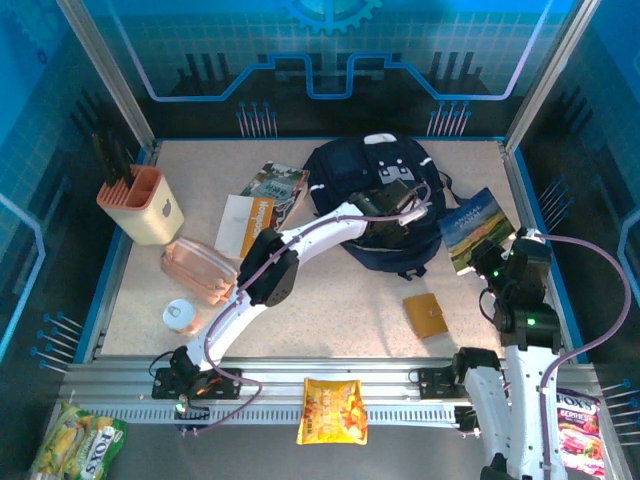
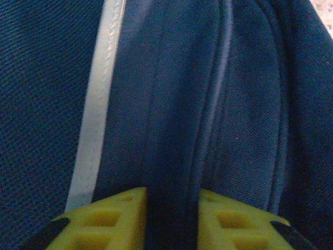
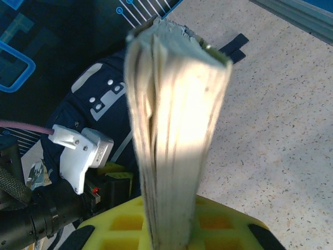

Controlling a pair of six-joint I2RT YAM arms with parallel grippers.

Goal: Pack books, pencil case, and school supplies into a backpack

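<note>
Yellow fingers of my right gripper (image 3: 166,232) are clamping the blue-green landscape paperback (image 3: 177,130) by its lower edge, its pages fanning toward the lens.
Just left of that book, the large navy-blue fabric backpack (image 1: 365,175) is lying at the far middle of the speckled table (image 1: 330,300). A tan-brown square piece with a stud (image 1: 427,314) is resting nearer me. A dark green-and-white illustrated book (image 1: 278,188), a pink see-through pouch (image 1: 200,270) and a peach-and-cream holder of black tools (image 1: 145,205) are sitting off to the left. My left forearm is covering part of the backpack's front, and the paperback's cover is facing away from the wrist camera. My left arm is stretching forward across the table, with my left gripper (image 2: 171,219) pinching a raised fold of navy cloth between narrow jaws. My right arm is standing folded near the right edge.
</note>
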